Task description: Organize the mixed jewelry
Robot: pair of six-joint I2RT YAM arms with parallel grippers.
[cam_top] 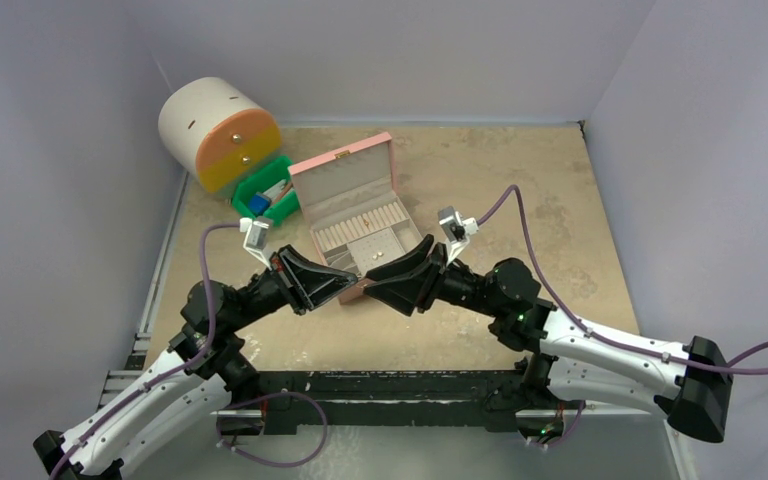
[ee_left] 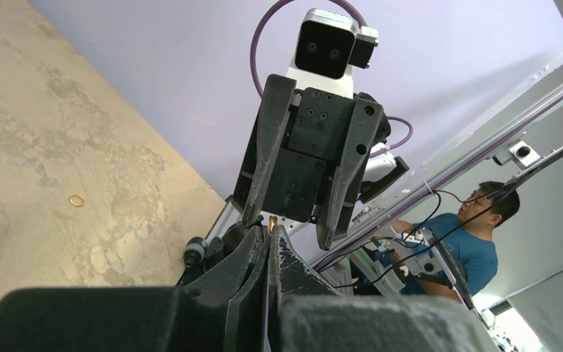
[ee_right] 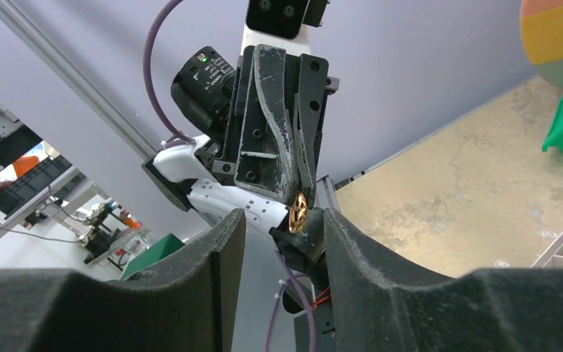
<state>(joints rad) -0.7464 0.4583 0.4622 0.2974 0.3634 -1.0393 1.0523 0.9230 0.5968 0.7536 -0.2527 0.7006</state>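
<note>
The left arm (cam_top: pixel 160 385) is held high and reaching from about 7 o'clock toward the middle of the table (cam_top: pixel 560 200), so that its left hand (ee_left: pixel 272 233) is pointing toward 3 o'clock, just at the front edge of the open pink box (cam_top: pixel 345 185). This hand is holding its jaws fully together on a small gold ring (ee_right: pixel 300 213). It is pinching the ring only at the very tips, so most of it is standing free, and I judge this is to present it for a handover. Facing it from 3 o'clock, the right hand (ee_right: pixel 284 218) is standing about half open and holding nothing, with one finger on each side of the ring. Whether a finger is already touching the ring, I cannot tell. The right arm (cam_top: pixel 600 345) is mirroring the left one, coming in high from about 5 o'clock. A second ring (ee_left: pixel 77 200) is lying loose on the bare table, well apart from both hands.
</note>
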